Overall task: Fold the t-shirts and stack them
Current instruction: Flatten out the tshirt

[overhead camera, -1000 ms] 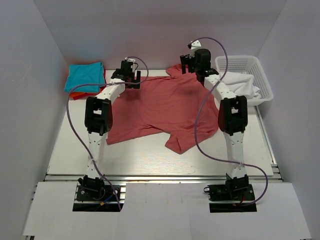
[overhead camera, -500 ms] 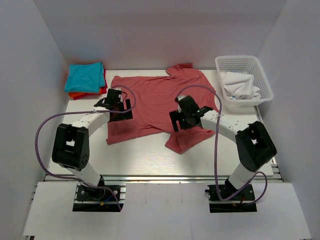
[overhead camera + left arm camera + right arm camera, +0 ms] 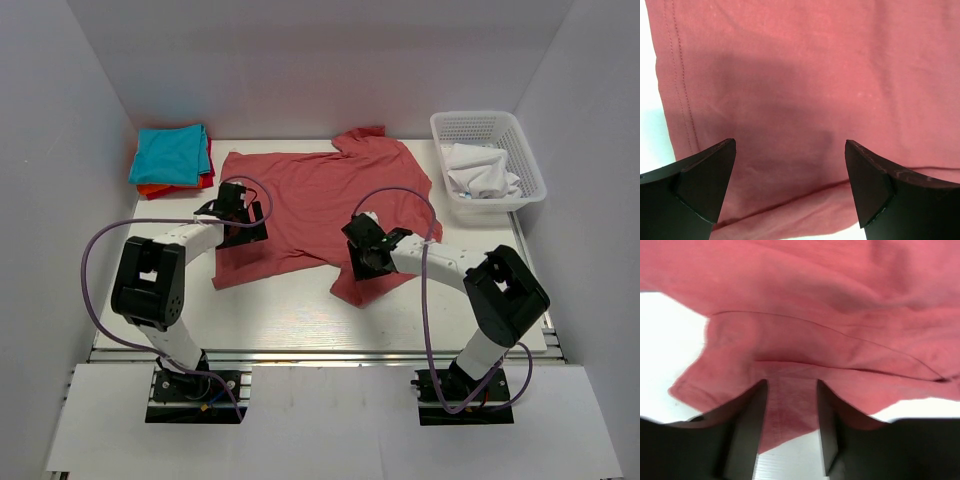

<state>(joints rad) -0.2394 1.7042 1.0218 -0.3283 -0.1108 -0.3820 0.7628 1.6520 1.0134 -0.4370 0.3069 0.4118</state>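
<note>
A salmon-red t-shirt (image 3: 320, 200) lies spread on the table, with a sleeve flap (image 3: 365, 280) pointing toward the near edge. My left gripper (image 3: 240, 218) hovers open over the shirt's left side. In the left wrist view its fingers (image 3: 700, 185) stand wide apart above the fabric (image 3: 790, 75), near a stitched hem. My right gripper (image 3: 366, 256) is down on the near flap. The right wrist view shows a strip of that cloth (image 3: 790, 405) lying between the narrowed fingers (image 3: 747, 430), which are still apart. Folded t-shirts (image 3: 172, 152) are stacked at the back left, teal on top.
A white lattice basket (image 3: 520, 150) holding white cloth (image 3: 480, 170) stands at the back right. Bare table (image 3: 290, 310) runs along the near edge in front of the shirt. White walls close in on three sides.
Both arms swung from the back of the shirt down to its near half. The right gripper dropped onto the near flap and its jaws narrowed. The left jaws stayed wide.
</note>
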